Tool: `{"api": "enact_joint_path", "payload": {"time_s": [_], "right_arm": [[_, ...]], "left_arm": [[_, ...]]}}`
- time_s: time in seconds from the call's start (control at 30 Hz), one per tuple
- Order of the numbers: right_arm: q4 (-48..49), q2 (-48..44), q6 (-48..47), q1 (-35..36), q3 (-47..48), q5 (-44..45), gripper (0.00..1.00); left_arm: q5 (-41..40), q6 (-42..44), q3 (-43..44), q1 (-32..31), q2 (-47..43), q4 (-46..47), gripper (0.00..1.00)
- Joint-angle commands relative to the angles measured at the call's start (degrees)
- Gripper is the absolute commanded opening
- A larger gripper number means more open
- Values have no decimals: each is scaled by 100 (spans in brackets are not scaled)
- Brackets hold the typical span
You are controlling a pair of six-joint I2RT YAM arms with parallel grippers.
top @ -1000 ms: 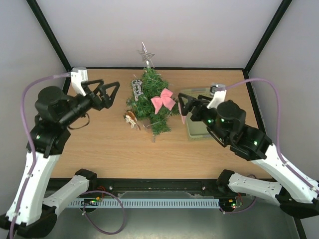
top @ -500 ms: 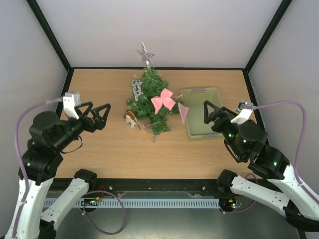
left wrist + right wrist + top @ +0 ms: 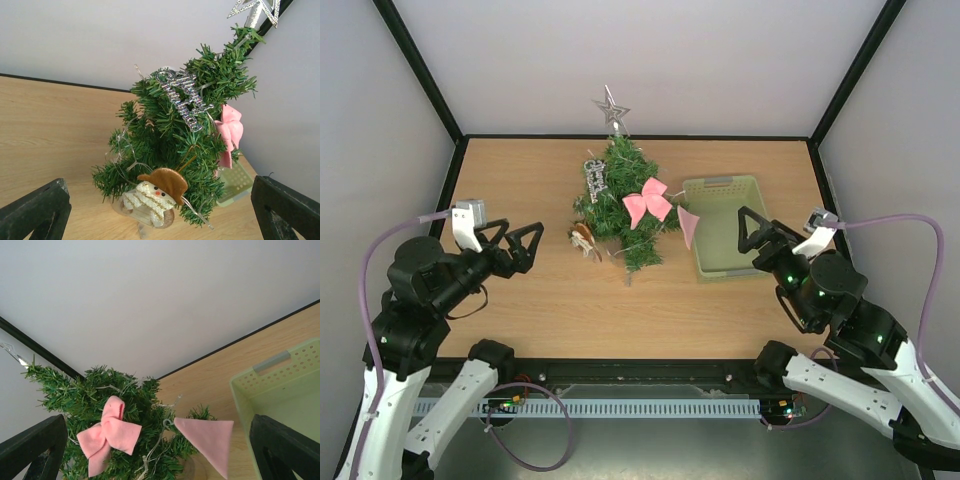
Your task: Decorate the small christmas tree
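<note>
Wooden table (image 3: 520,310), plain pale walls, and both arms are backing off! The left gripper (image 3: 515,238) has dropped back from its spot up near the tree's left side and now hangs lower and closer to its base, jaws wide apart, nothing in them. Ahead of it and well apart stands the tree (image 3: 618,180), upright. Nearest this gripper, a snowman (image 3: 150,197) in a brown hat hangs low on the tree. Above that sits a silver glitter sign (image 3: 184,99) in script. It looks like "Merry Christmas", but the letters are tilted and I can't read them for certain. A silver star (image 3: 612,108) tops the tree.

Moving right: a pink bow (image 3: 647,200) is on the tree's right side, and a pink cone (image 3: 688,226) dangles off a low branch, right where the right gripper hovered a second ago. The right gripper (image 3: 760,228) has pulled away over the basket (image 3: 718,184), jaws spread and empty, with the tree ahead to its left. So the cone seems to be hung and let go. The basket looks bare from here, so the decorating may be about done. No brand marks show anywhere.
</note>
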Motion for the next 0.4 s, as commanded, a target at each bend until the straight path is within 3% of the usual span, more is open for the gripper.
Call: {"api": "enact_joint_path", "payload": {"time_s": [0.0, 0.37], "right_arm": [[-129, -96, 118, -6, -30, 147, 98], [-67, -48, 65, -10, -56, 127, 98]], "left_arm": [[66, -25, -23, -2, -53, 181, 100], [67, -74, -4, -7, -62, 232, 100]]}}
